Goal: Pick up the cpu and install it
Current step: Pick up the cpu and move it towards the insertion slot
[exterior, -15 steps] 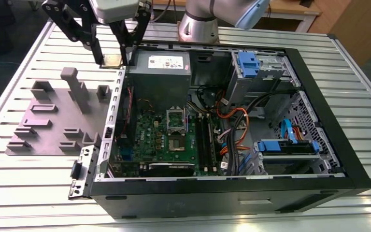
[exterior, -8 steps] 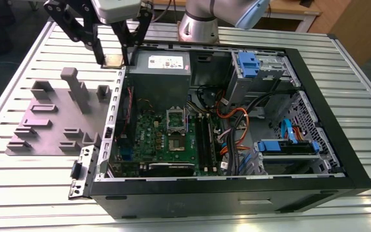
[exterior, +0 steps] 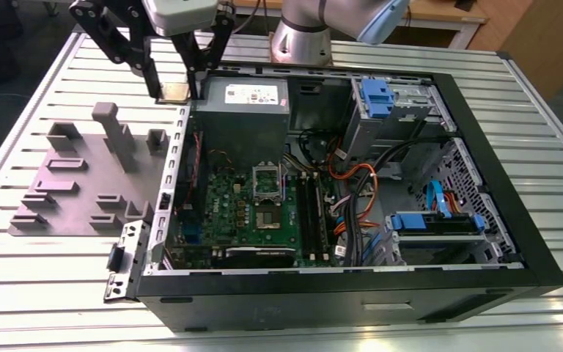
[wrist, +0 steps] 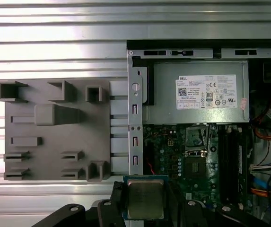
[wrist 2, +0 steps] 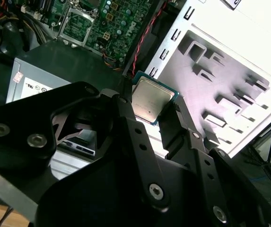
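Observation:
My gripper hangs above the table at the back corner of the open computer case, between the grey fixture and the case wall. It is shut on the cpu, a small flat square chip with a silvery top, held by its edges between the two black fingers. The green board lies flat inside the case, with an open metal-framed socket on it. The cpu is well above and to the exterior view's left of that socket.
The black open case holds a grey power supply, blue drive bays and orange and blue cables. A grey blocky plastic fixture with upright posts sits on the slatted metal table, at the exterior view's left.

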